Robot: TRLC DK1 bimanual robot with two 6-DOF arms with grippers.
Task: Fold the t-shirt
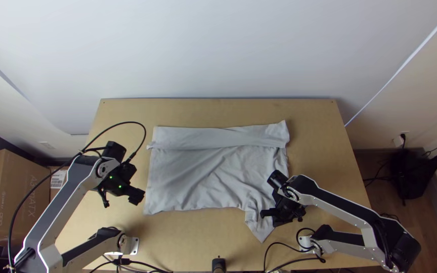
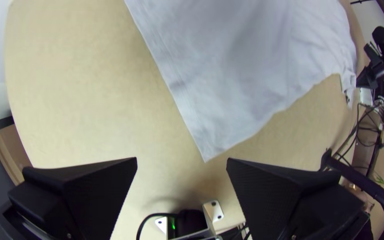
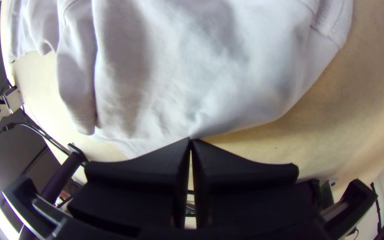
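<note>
Cardboard box (image 1: pixel 21 202) left of wooden table (image 1: pixel 319 151); wall outlet (image 1: pixel 398 141), right.

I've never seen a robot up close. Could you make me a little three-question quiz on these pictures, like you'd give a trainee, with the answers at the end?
1. True or false: the left gripper has its fingers apart.

2. Which has hold of the shirt?
A) The left gripper
B) The right gripper
C) Both grippers

3. Fill in the missing word: along the shirt's side farthest from the arms' bases, a strip of cloth lies ______ over.

Key: 1. True; 2. B; 3. folded
</note>
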